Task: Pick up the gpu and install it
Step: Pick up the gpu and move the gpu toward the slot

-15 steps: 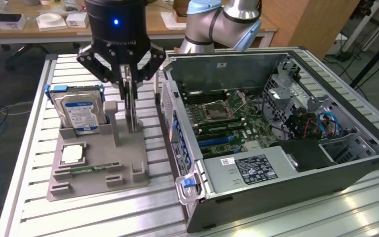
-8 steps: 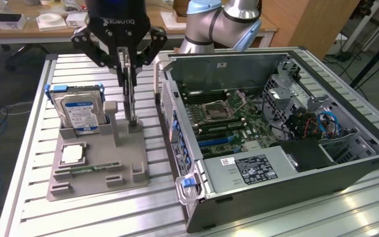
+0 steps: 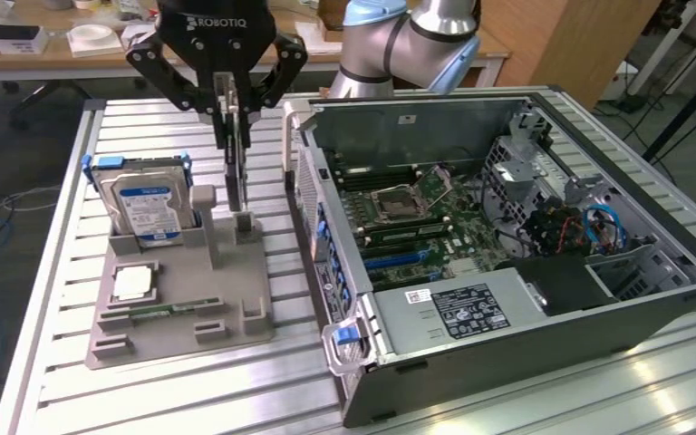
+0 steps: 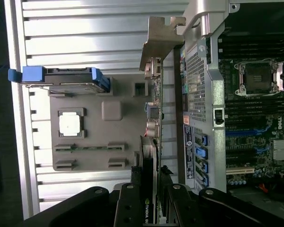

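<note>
The gpu (image 3: pixel 236 172) is a thin dark card that hangs edge-on and upright, with my gripper (image 3: pixel 233 122) shut on its top edge. Its lower end is right over the slotted post (image 3: pixel 247 227) of the grey holder tray (image 3: pixel 178 337); whether it still touches the post I cannot tell. In the wrist view the gpu (image 4: pixel 154 113) runs away from my gripper (image 4: pixel 150 182), and its silvery end bracket (image 4: pixel 162 40) is at the far end. The open computer case (image 3: pixel 506 236) lies on the exterior view's right of the card, with its motherboard (image 3: pixel 427 227) exposed.
The holder tray also carries an upright hard drive (image 3: pixel 149 204) with blue clips, a square processor chip (image 3: pixel 134 283) and a green memory stick (image 3: pixel 160 310). The case's side wall (image 4: pixel 203 94) stands close beside the card. Everything rests on a slatted metal table (image 3: pixel 178 390).
</note>
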Tool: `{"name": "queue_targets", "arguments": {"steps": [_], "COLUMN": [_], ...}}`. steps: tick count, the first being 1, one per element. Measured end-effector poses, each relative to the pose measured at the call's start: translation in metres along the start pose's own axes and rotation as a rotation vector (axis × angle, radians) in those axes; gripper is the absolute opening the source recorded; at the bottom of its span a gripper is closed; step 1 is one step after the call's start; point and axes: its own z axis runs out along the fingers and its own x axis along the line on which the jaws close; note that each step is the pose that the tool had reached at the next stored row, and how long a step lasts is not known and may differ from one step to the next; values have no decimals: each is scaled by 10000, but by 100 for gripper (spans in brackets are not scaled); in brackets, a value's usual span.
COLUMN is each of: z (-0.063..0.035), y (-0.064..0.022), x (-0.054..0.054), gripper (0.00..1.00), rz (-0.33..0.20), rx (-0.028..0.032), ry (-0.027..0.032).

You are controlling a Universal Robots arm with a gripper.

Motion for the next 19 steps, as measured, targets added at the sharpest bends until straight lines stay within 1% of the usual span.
{"name": "queue_targets", "arguments": {"steps": [5, 19], "z": [1, 8], "y": [3, 24], "x": [-35, -321], "gripper": [26, 26], "rz": [0, 0], "rx": [0, 1], "ry": [0, 1]}}
